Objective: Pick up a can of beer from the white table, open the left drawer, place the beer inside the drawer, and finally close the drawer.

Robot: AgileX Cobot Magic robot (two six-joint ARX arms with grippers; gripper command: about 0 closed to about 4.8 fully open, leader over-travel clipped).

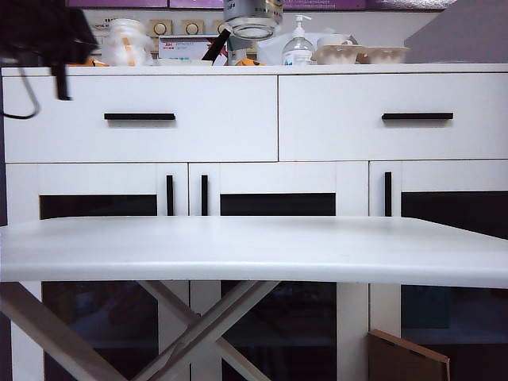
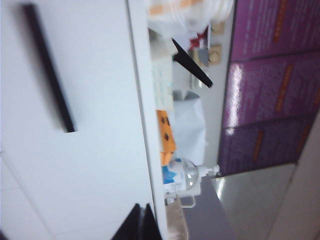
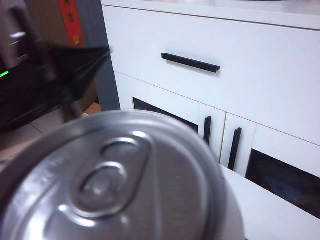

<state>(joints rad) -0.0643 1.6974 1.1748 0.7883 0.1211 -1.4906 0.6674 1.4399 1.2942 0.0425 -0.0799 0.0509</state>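
Two drawers side by side on the cabinet (image 1: 254,171), each with one black bar handle; the left drawer (image 1: 141,117) is shut. One beer can (image 3: 117,180), and it's up off the white surface (image 1: 254,248), held high by the right end effector (image 1: 252,24), whose jaws stand wide around it; in the right wrist view the can's silver top fills the lower left of the frame. The left end effector (image 2: 140,225) is closed with nothing in it, sitting just in front of the left drawer. One pump bottle (image 1: 298,49) sits on the cabinet top.
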